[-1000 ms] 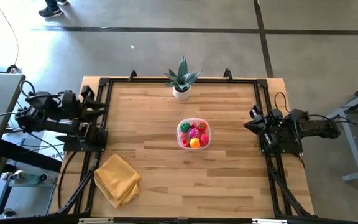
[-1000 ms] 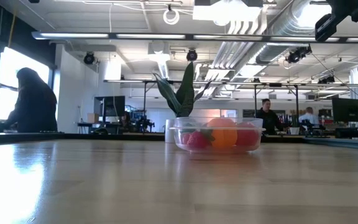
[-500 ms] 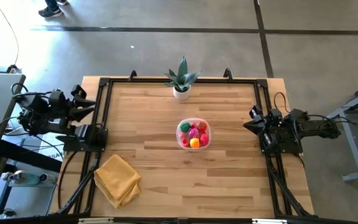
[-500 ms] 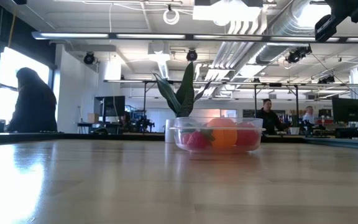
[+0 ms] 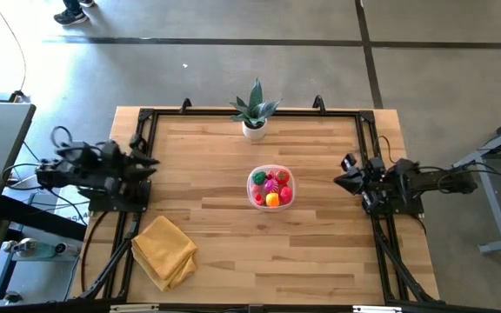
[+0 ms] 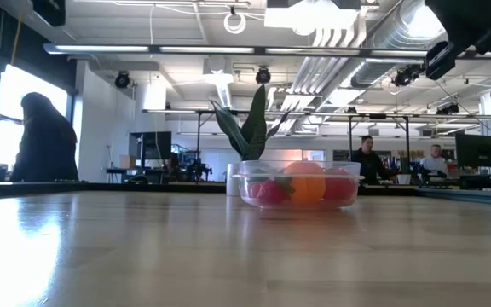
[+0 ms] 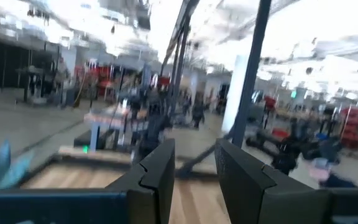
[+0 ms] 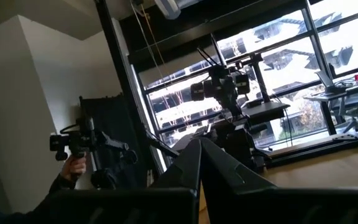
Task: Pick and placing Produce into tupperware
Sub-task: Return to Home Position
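Produce (image 5: 271, 187) in tupperware (image 5: 251, 185) mid-table, left tool (image 5: 149, 163) apart at left edge, right tool (image 5: 341, 172) together at right edge

Overhead, table-level, tupperware (image 5: 250, 185) shared; wrists seemingly roomward

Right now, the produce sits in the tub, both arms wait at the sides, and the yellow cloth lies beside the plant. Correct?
No: the high view shows the yellow cloth at the corner near the left arm, far from the plant. The rest holds.

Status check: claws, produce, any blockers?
Left claw open at left edge; right claw shut at right edge. Produce in tub, mid-table. Nothing blocking.
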